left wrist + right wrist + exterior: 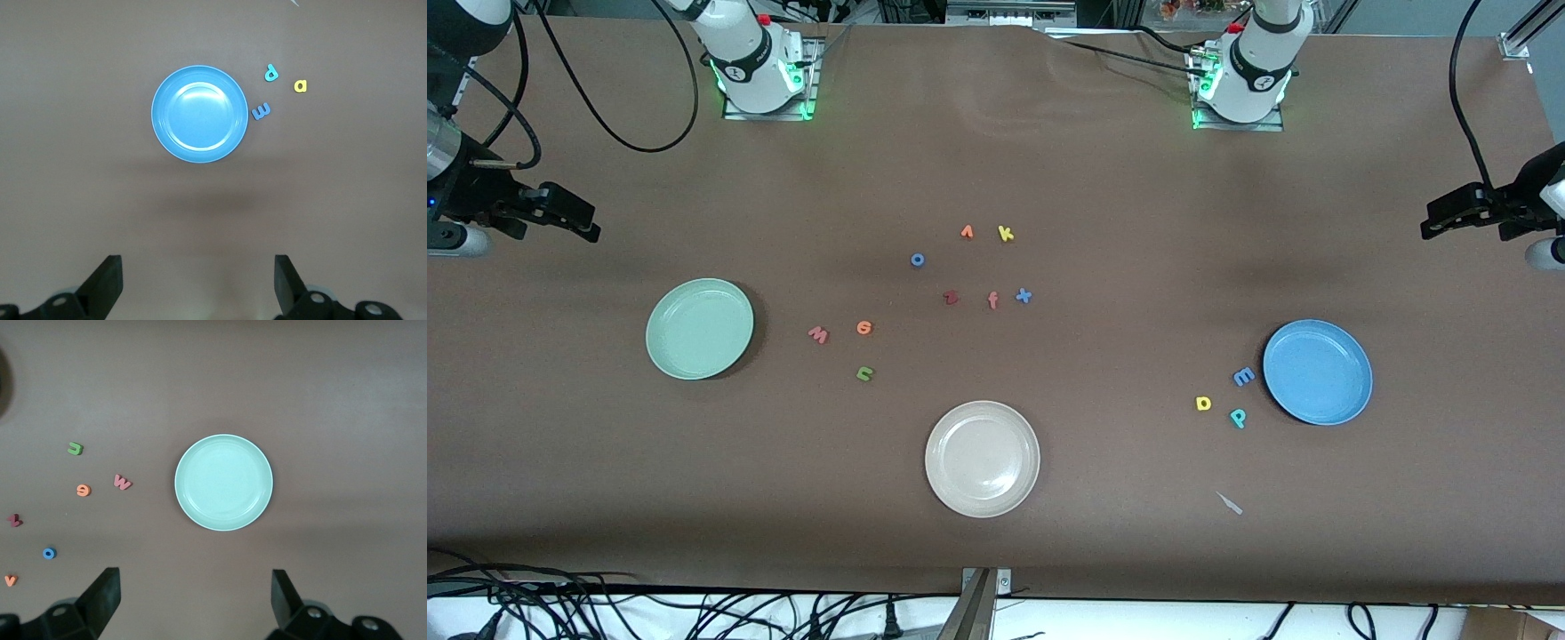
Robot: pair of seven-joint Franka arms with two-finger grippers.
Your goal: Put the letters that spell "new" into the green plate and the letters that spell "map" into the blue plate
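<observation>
The green plate [699, 329] [223, 482] lies empty toward the right arm's end. Beside it lie the pink w [818, 335] [122, 482], orange e [863, 328] [83, 491] and green n [863, 373] [75, 449]. The blue plate [1317, 372] [200, 113] lies empty toward the left arm's end, with the blue m [1243, 377] [261, 111], yellow a [1203, 404] [301, 85] and teal p [1238, 417] [271, 72] beside it. My right gripper [587, 222] [195, 597] hangs open over the table's right-arm end. My left gripper [1430, 222] [199, 280] hangs open over the other end.
A cream-white plate [982, 458] sits nearest the front camera, mid-table. Spare letters lie in the middle: blue o [917, 260], orange pointed letter [967, 232], yellow k [1006, 234], dark red letter [951, 298], pinkish f [992, 300], blue x [1024, 296]. A pale scrap [1230, 504] lies near the p.
</observation>
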